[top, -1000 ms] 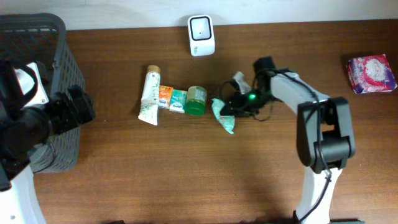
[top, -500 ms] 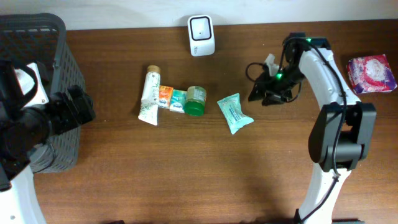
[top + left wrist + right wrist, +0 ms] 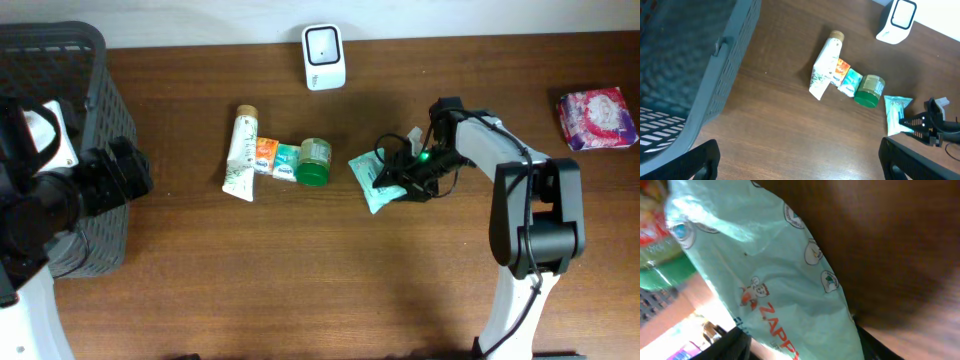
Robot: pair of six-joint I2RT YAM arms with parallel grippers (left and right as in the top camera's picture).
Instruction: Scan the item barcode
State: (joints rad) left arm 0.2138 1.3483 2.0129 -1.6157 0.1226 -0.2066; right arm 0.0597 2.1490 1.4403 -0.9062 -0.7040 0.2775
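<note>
A mint-green packet with red lettering lies flat on the wooden table, right of centre. My right gripper reaches in low from the right, open, with one finger on each side of the packet's right end. In the right wrist view the packet fills the gap between the dark fingers of that gripper. The white barcode scanner stands at the table's back edge. Far left, beside the basket, my left gripper hangs wide open and empty above bare wood.
Left of the packet lie a white tube, two small sachets and a green jar in a row. A dark mesh basket stands at the far left. A pink packet lies at the far right.
My right gripper let go of the packet, swung away to the back right, then returned to straddle it. The packet now lies turned, slightly further right. The left arm stayed still.
</note>
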